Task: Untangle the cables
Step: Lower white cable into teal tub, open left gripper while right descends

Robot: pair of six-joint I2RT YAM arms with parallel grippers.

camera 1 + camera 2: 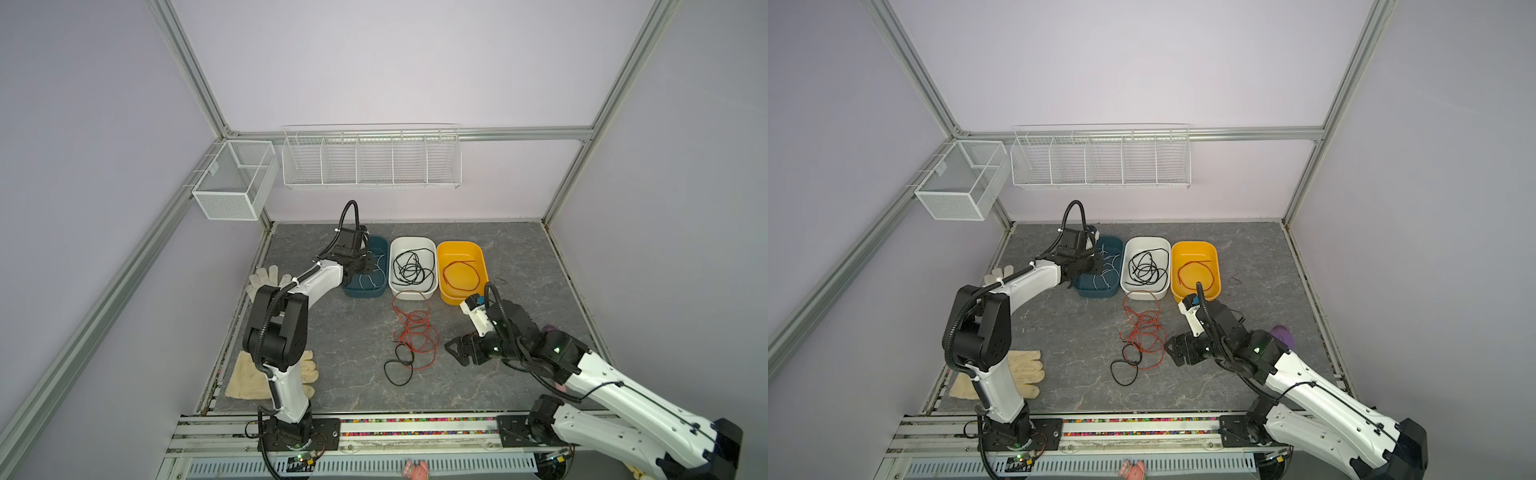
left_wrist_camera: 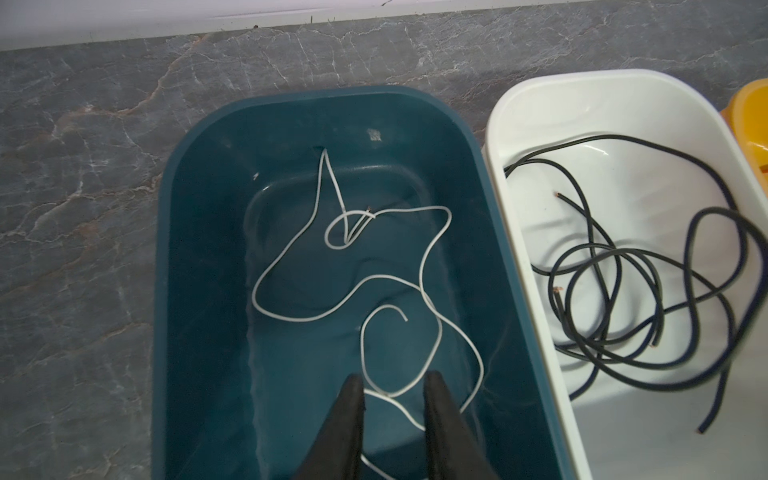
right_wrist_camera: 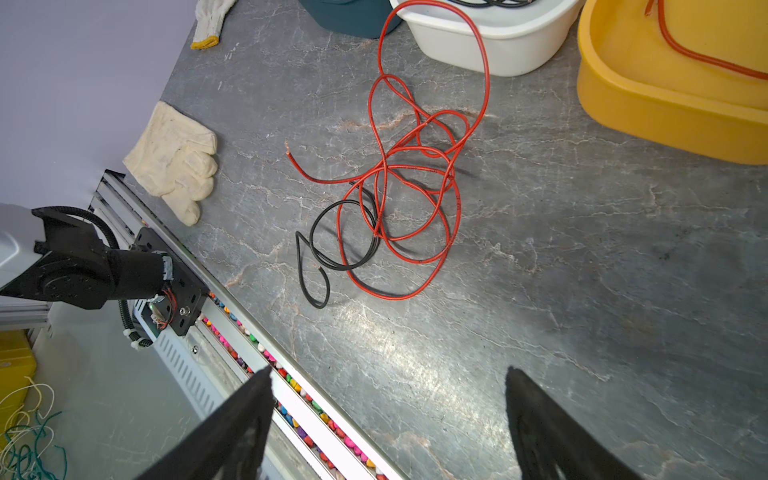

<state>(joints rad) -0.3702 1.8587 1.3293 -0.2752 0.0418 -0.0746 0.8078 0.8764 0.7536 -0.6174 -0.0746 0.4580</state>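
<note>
Cables point(image 1: 417, 334) lie on the grey table point(image 1: 332, 332) in both top views: a red tangle hooked with one black loop point(image 1: 385, 370), just in front of the white bin point(image 1: 415, 240) of black strands point(image 1: 411, 268). A yellow bin point(image 1: 459, 245) holds one red strand point(image 1: 462, 262). The left gripper point(image 1: 368, 268) covers part of the teal bin point(image 1: 365, 295). The right gripper point(image 1: 455, 353) sits beside the tangle, apart from it. Pale gloves point(image 1: 245, 380) lie half hidden behind the left arm point(image 1: 286, 390).

In the left wrist view, the left gripper's jaws stand slightly parted over the teal bin. A white cable point(image 2: 421, 272) crosses the gap unpinched and runs out of frame.

In the right wrist view, the right gripper's jaws gape wide, empty, over bare table. The tangle lies well ahead, with free table between it and the yellow bin. The front rail point(image 3: 249, 303) runs near the black loop.
</note>
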